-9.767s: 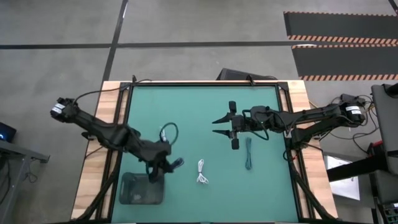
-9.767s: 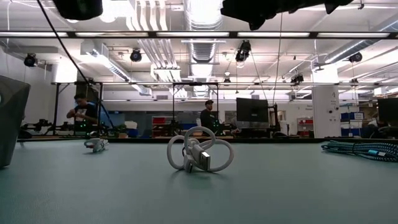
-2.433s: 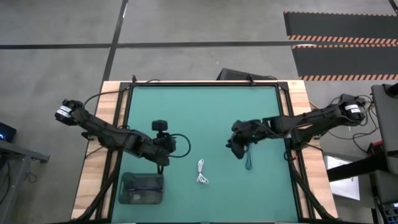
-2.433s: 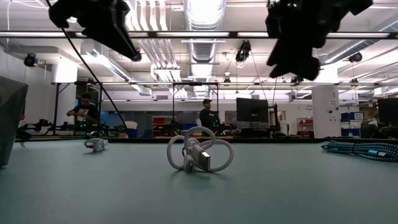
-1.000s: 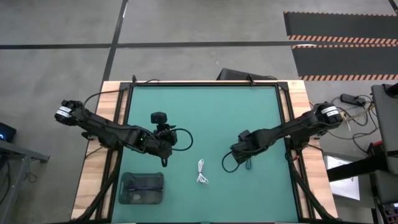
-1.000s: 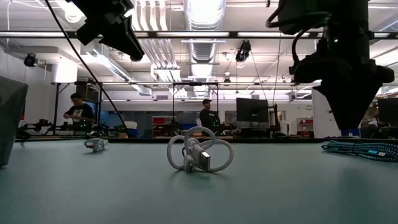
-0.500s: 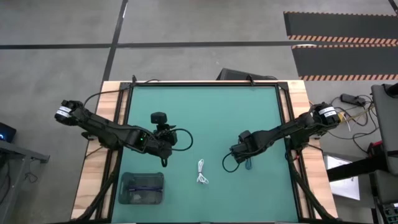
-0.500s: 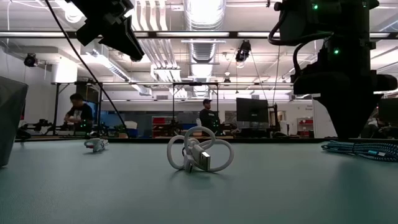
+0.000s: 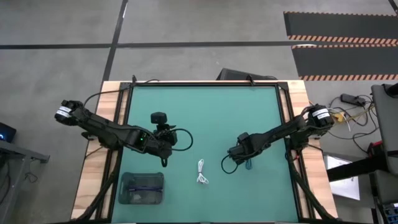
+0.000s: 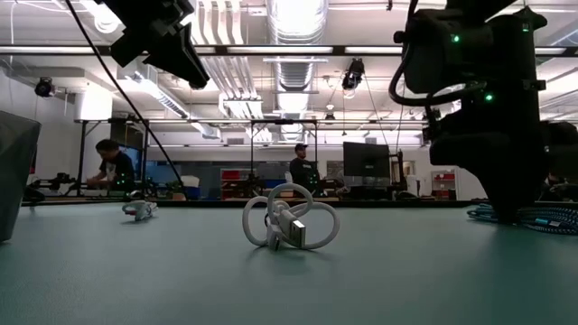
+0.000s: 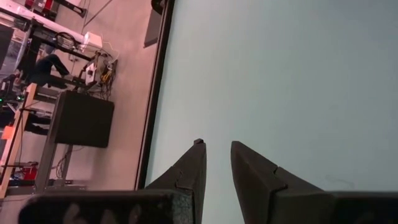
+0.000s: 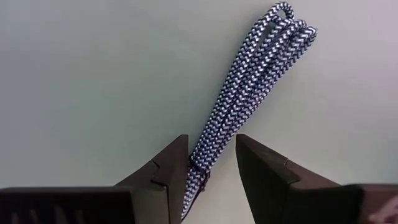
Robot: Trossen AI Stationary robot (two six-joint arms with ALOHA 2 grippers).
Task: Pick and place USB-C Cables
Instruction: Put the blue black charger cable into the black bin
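Note:
A black-and-white braided USB-C cable bundle (image 12: 255, 68) lies flat on the green mat (image 9: 205, 112) at the right. My right gripper (image 12: 211, 138) points down over the bundle's tied end, open, with one finger on each side; I cannot tell whether they touch it. In the low view this gripper (image 10: 508, 215) is down at the mat beside the bundle (image 10: 551, 217). A white coiled USB-C cable (image 9: 201, 171) rests on the mat near the middle front. My left gripper (image 11: 217, 149) hangs above the mat's left half, slightly open with nothing between its fingers.
A dark see-through bin (image 9: 142, 188) with cables inside stands at the front left of the table. Wooden boards (image 9: 112, 124) frame the mat. People work at benches in the room behind the table (image 10: 302, 171).
My right gripper has come down toward the braided cable bundle, from well above the mat to just about on it, now pointing down with its fingers the same distance apart.

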